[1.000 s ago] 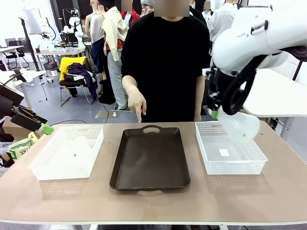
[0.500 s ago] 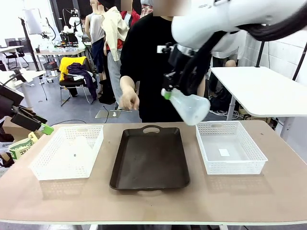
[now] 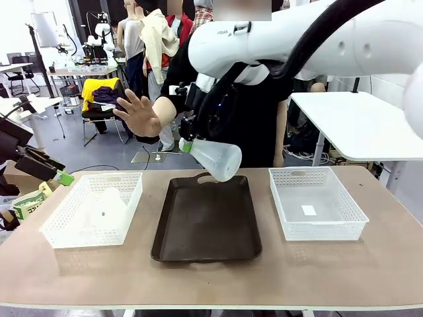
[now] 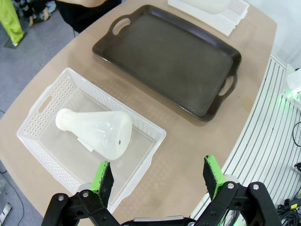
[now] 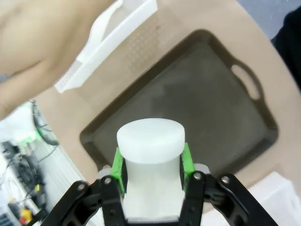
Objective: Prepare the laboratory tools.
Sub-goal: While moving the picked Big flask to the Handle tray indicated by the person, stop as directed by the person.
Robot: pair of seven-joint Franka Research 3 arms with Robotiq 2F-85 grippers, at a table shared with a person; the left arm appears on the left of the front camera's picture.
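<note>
Two flasks: one is in my right hand (image 3: pixel 187 144); the other lies in the basket left of the tray (image 3: pixel 205 224).
Right hand: closed on the held flask (image 3: pixel 217 158) at its neck, a green pad on each side just under the lip.
Held flask axis: tipped close to level, with the neck up and toward the tray's left and the wide base down and toward its right. It hangs over the tray's far handle end and is clear of it.
Deciding relation: the tray floor lies below the base and toward my side. I judge the base must swing down before it can stand there.
Left hand (image 4: pixel 158 174): wide open, holding nothing, above the near corner of the left basket (image 4: pixel 155 134).
Second flask (image 4: pixel 96 134): on its side in that basket, parallel to the tray's long side, neck toward the far end and base toward me. My left hand is the nearer one.
Tray: nothing on it yet.
Right basket (image 3: pixel 317 231): right of the tray, with a small white square on its floor.
Person's palm (image 3: pixel 140 113): raised open beyond the tray's far left corner, near the flask neck but apart from it.
</note>
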